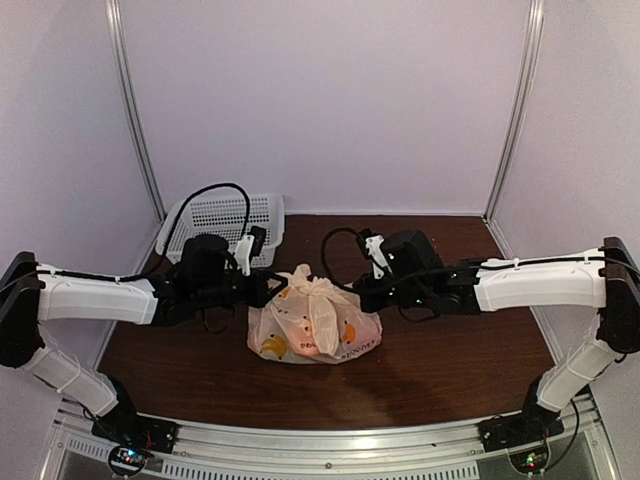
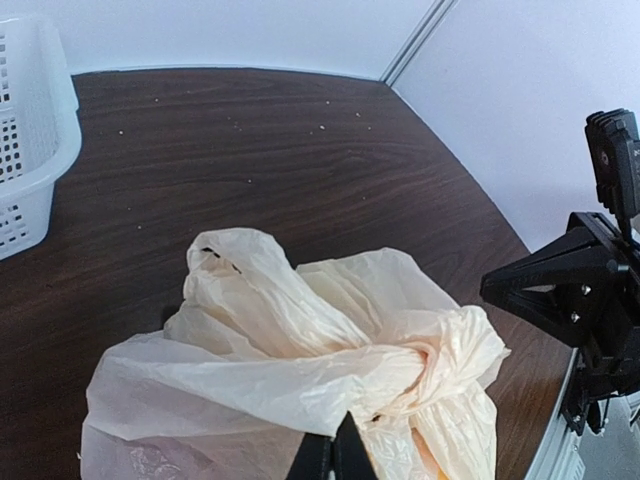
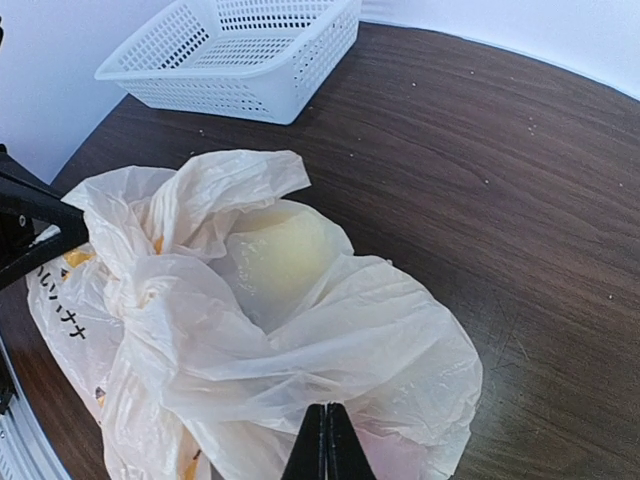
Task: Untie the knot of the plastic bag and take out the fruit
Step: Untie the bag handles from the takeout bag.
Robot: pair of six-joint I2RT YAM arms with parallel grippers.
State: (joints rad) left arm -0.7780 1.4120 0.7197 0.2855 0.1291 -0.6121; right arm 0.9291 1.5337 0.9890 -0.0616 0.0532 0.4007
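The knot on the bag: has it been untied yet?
No, the knot is a tight twist holding the plastic bag closed.

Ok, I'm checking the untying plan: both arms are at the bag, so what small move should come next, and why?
Probably ease the two grippers slightly apart. The left gripper and right gripper are both shut against the film of the plastic bag on opposite sides, and the knot is still tied. Whether they truly pinch film is unclear, so pull gently.

A lab test cell: white panels, aluminium frame.
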